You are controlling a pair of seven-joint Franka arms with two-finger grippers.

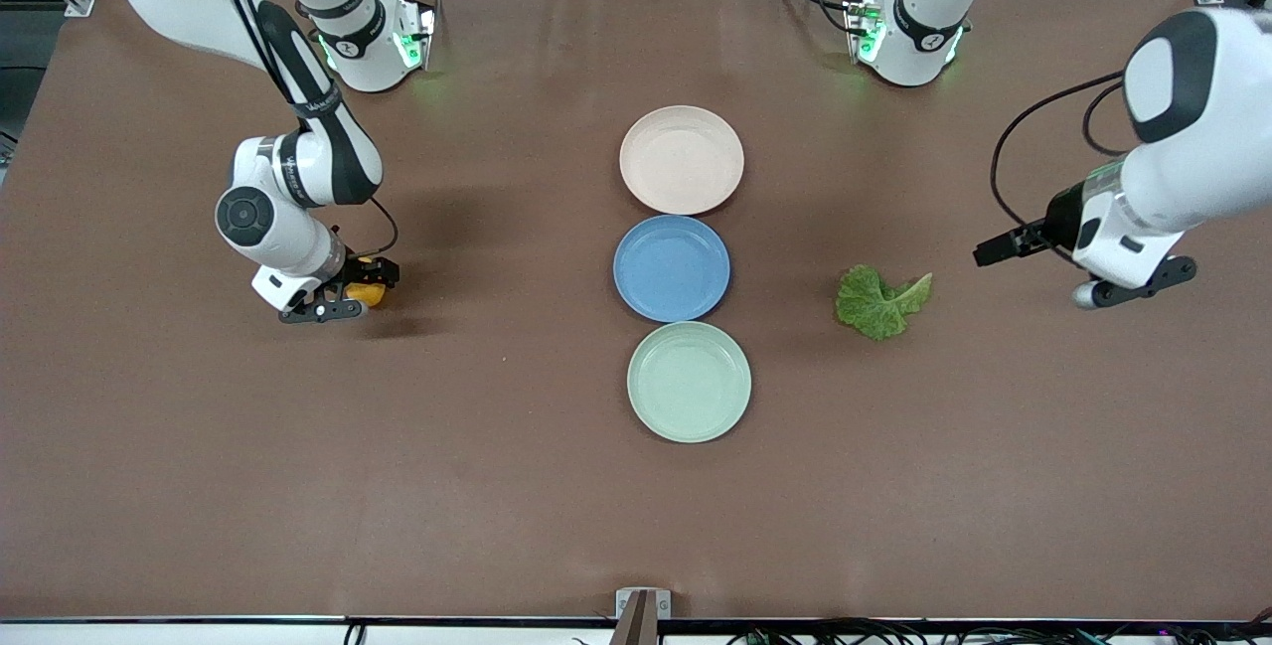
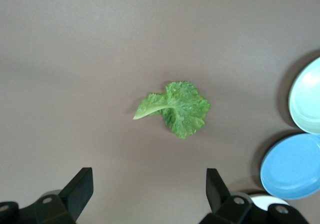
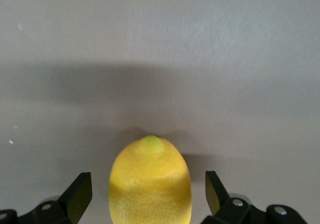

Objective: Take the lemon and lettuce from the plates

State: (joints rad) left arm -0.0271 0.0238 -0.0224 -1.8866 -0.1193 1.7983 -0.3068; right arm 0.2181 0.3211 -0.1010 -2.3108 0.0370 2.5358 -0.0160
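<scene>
Right gripper (image 1: 360, 295), low near the bench's right-arm edge, is spread around the lemon (image 3: 150, 181) without touching; it may roll once unguarded. Left gripper (image 2: 150, 190), also spread, hovers near the left-arm edge over the lettuce (image 1: 880, 300), off the plates (image 1: 689, 381).

Tabletop (image 1: 556, 486): three plates, beige-pink (image 1: 682, 159), blue (image 1: 672, 267), mint (image 1: 689, 381), in a close row down the middle. Lettuce (image 1: 880, 301) lies flat toward the left arm's end. Lemon (image 1: 366, 292) sits between the right pincer (image 1: 348, 289) fingers, gaps either side.
</scene>
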